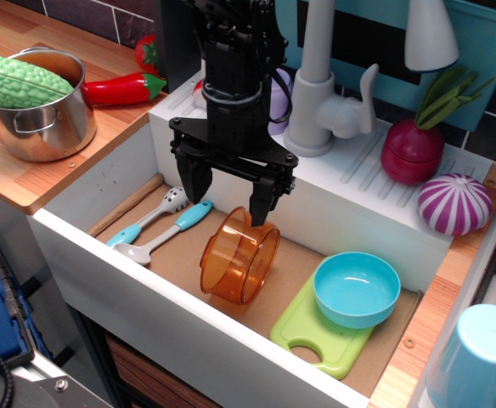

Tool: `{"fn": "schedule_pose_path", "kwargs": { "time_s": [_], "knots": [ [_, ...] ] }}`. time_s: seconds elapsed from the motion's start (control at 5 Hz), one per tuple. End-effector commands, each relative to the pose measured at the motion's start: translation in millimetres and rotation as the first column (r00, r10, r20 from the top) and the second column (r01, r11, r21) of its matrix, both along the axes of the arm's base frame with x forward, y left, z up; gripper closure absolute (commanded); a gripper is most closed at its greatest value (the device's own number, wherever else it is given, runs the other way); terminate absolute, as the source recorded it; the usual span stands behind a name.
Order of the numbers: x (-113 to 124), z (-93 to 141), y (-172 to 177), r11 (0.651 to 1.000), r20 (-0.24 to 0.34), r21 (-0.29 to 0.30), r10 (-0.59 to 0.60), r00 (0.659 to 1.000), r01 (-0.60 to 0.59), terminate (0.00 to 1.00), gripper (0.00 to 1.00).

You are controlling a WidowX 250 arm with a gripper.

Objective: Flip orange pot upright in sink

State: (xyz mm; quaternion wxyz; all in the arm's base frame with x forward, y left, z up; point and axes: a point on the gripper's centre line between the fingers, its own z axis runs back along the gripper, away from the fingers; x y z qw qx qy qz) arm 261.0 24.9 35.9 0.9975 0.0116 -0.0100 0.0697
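The orange pot [239, 262] is translucent and lies on its side on the brown floor of the white sink [138, 280], with its mouth facing the front left. My black gripper [228, 197] hangs open just above the pot's back upper edge. Its left finger [202, 183] is clear of the pot. Its right finger [260, 204] is at or just touching the pot's upper wall. The gripper holds nothing.
Two spoons with blue handles [159, 225] lie at the sink's left. A light blue bowl [357, 289] sits on a green cutting board [320, 336] at the right. A grey faucet [316, 85] stands behind. A steel pot [40, 106] holding a green vegetable is on the left counter.
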Motion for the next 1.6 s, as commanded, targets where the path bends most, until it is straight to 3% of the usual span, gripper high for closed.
{"fn": "schedule_pose_path", "kwargs": {
  "time_s": [0.0,0.4,0.8,1.0,1.4],
  "knots": [
    [0,0,0,1.0,0.0,0.0,0.0,1.0,0.0,0.0,0.0],
    [-2,-8,25,0.997,0.098,-0.056,-0.041,0.994,0.047,0.0,0.0],
    [2,-21,30,0.973,0.191,-0.228,0.003,0.981,0.041,0.0,0.0],
    [4,-34,26,0.943,0.26,-0.328,0.044,0.965,0.046,0.0,0.0],
    [12,-38,17,0.921,0.237,-0.388,0.054,0.97,0.044,0.0,0.0]
  ]
}}
